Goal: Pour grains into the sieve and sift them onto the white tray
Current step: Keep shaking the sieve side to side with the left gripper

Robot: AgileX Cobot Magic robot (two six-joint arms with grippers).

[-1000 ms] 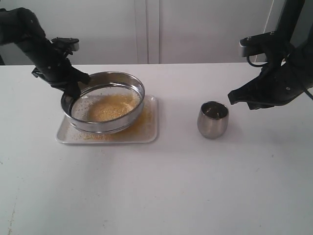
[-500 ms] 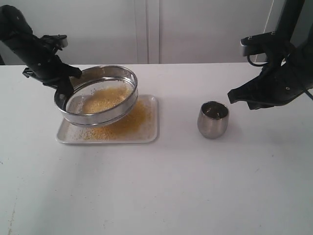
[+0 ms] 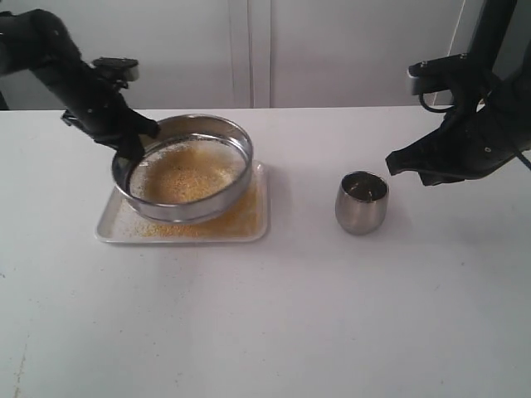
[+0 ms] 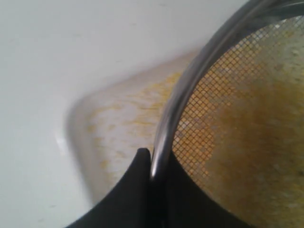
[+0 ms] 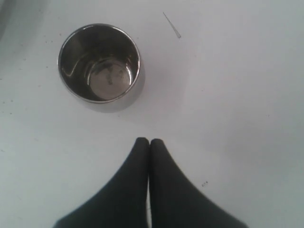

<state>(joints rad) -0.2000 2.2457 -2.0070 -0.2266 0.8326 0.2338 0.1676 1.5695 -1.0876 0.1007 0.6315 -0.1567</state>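
The sieve (image 3: 184,168) hangs just above the white tray (image 3: 112,228) on the left of the table. My left gripper (image 3: 131,148) is pinched onto the sieve's far-left rim. Half a second ago I had it swung left and tipped up; now it is back to the right and lower, with the grains (image 3: 189,172) spread flatter over the mesh. I take that as a shaking stroke, so sifting is well along, and fine golden grain litters the tray. My right gripper (image 5: 148,141) is closed on nothing, just right of the empty cup (image 3: 362,201).

white tray (image 3: 106,229) partly under sieve (image 3: 184,211), left arm (image 3: 46,51) cropped
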